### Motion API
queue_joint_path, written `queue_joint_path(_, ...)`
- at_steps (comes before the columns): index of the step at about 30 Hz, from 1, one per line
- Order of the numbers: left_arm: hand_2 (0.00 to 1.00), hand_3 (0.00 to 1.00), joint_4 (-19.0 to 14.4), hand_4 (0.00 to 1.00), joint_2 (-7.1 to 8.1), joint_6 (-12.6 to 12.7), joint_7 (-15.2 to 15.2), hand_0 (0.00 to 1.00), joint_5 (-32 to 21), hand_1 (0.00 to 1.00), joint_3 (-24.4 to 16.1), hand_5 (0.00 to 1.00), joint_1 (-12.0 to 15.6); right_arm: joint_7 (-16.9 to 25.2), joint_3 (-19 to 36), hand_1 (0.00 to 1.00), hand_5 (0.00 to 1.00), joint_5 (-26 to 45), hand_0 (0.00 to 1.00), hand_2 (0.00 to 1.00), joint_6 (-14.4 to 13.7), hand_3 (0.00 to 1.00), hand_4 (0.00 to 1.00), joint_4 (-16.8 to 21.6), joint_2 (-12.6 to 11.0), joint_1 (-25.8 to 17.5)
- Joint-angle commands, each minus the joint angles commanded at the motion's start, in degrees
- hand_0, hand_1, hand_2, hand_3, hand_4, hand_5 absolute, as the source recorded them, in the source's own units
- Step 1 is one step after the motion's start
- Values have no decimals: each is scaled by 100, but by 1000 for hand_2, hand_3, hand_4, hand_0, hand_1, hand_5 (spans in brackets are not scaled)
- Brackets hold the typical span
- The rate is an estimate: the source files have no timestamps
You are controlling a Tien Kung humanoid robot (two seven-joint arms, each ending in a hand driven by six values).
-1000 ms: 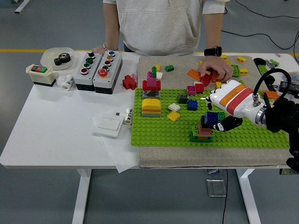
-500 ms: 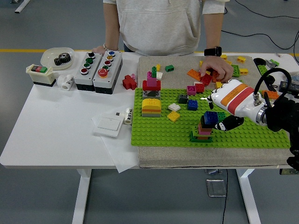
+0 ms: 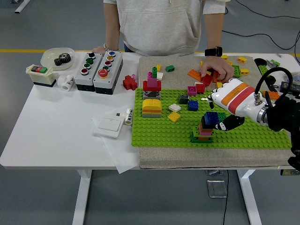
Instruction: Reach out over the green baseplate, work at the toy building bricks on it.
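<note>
Right hand [image 3: 224,123] centre-right, thumb against blue brick [image 3: 211,117] atop small stack on green baseplate [image 3: 159,131]; fingers apart, brick not held. Person's hand [image 3: 216,68] among loose bricks, upper right.

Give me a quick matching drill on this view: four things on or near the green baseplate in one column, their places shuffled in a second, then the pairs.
1. blue brick
2. yellow domed stack
3. red cross-shaped brick
4. gear

A. in the white dish, table's far left
B. on the bare table, left of the mat
C. atop the small tower by the right hand
D. left part of the green baseplate

Pairs: 1-C, 2-D, 3-B, 4-A
</note>
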Motion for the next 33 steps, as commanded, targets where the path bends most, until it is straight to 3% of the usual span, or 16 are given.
queue_joint_path(33,650,814,-2,857,-2,-10,27,412,75,549,-46,915,20,21,-32,497,522,121,272,669,-81,583,929,-92,133,76)
